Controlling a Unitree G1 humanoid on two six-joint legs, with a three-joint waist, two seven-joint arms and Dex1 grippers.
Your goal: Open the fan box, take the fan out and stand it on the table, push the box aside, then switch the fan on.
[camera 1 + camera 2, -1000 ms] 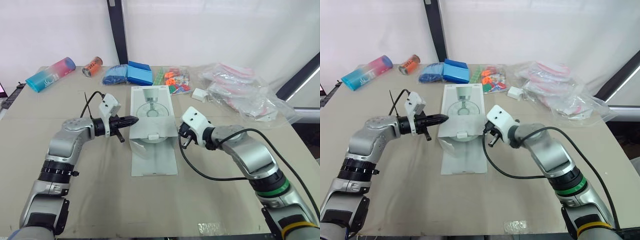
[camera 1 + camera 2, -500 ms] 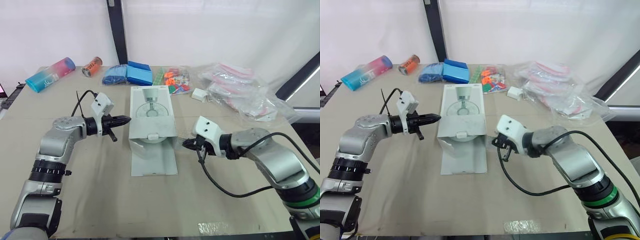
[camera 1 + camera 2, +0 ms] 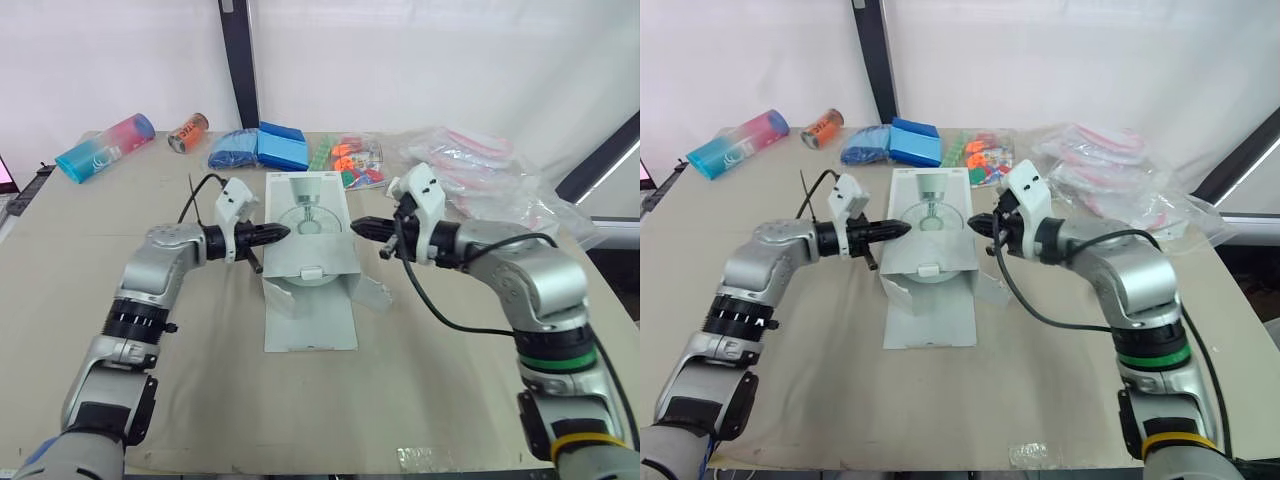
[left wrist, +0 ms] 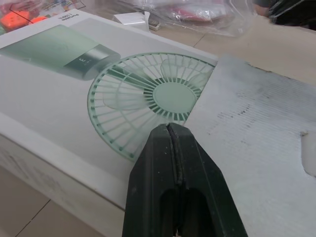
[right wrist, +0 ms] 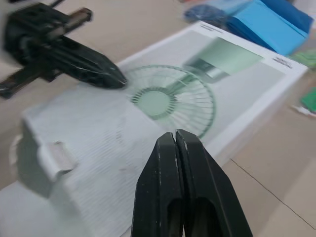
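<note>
Fan box (image 3: 305, 215) lies flat at centre frame on the worktop (image 3: 180, 400). A grey flap is folded over its near half, and a long panel trails toward the lower edge. My left fingers (image 3: 272, 232) are pinched together, empty, tips at the box's left edge. My right fingers (image 3: 366, 226) are likewise clenched, empty, at its right edge.

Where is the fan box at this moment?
The fan box lies in the middle of the table, directly between the shut left gripper and the shut right gripper.
</note>
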